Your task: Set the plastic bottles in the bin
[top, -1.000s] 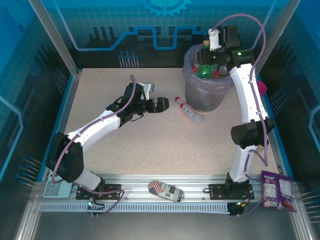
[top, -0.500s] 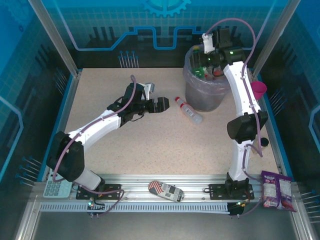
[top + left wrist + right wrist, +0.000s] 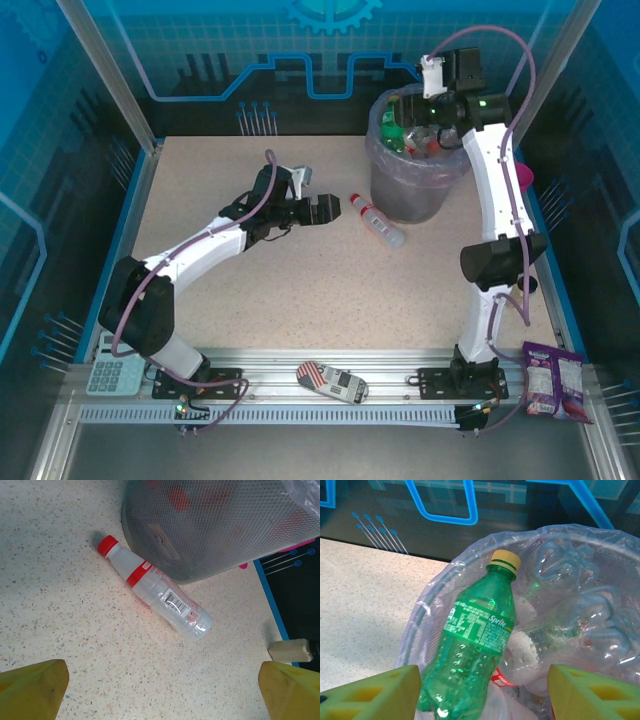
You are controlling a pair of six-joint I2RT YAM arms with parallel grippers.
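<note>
A clear bottle (image 3: 378,221) with a red cap and red label lies on its side on the table, just left of the bin's base. In the left wrist view this bottle (image 3: 155,592) lies ahead of my left gripper (image 3: 165,692), which is open and empty. From above, the left gripper (image 3: 315,195) is a short way left of the bottle. The grey mesh bin (image 3: 400,200) with its lilac liner (image 3: 420,615) holds several bottles. A green bottle (image 3: 475,640) with a yellow cap leans inside against the rim. My right gripper (image 3: 485,692) hangs open over the bin (image 3: 215,525), its fingers apart from the green bottle (image 3: 392,127).
A pink cup (image 3: 522,175) stands right of the bin near the table's right edge. A small beige jar (image 3: 292,650) lies by the blue border. On the near rail are a calculator (image 3: 112,377), a patterned pouch (image 3: 332,380) and a purple snack bag (image 3: 553,380).
The right gripper has opened over the bin and the green bottle now rests inside, free of its fingers. The left gripper has edged slightly toward the bottle on the table.
</note>
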